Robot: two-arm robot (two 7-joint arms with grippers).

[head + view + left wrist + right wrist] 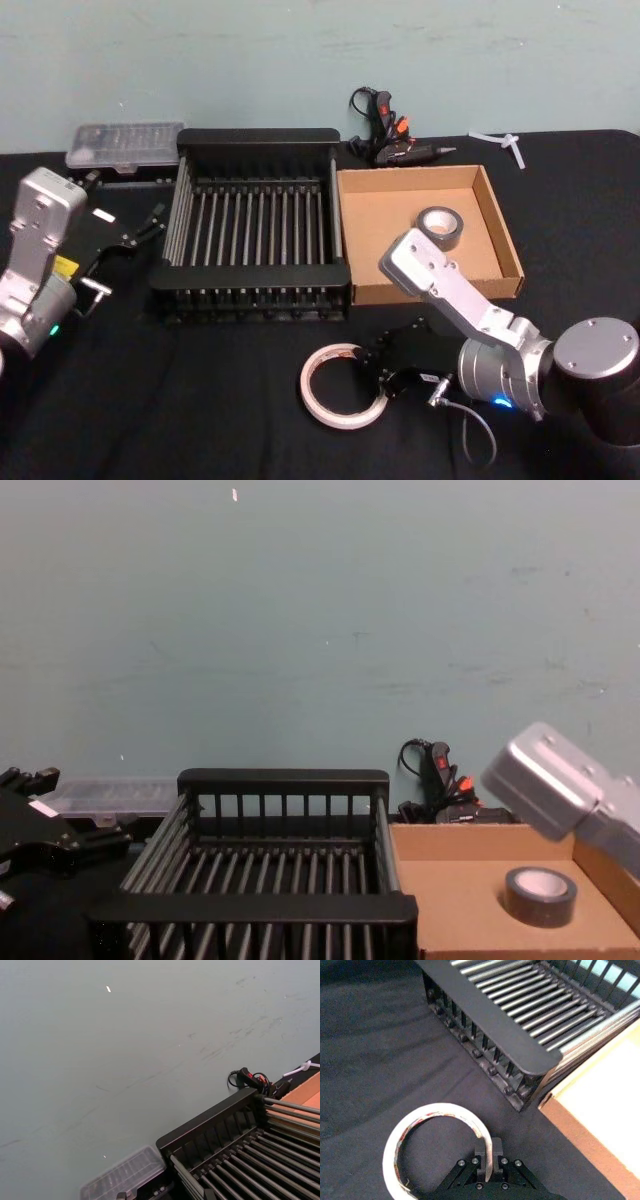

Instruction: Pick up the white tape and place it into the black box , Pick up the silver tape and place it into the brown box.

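R pincer (488, 1152) clamped on white tape (343, 386) rim, L pincer (148, 226) parked, open

- A pale blue-green wall (320, 610) stands behind the work area, marked with faint scuffs and scratches.
- A black cloth covers the surface (200, 400), wrinkled in places.
- The light is even and soft.

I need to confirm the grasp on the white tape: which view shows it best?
The right wrist view: the right gripper has its fingers closed over the rim of the white tape, seen close up. The head view shows the whole ring on the cloth, with the contact less clear.
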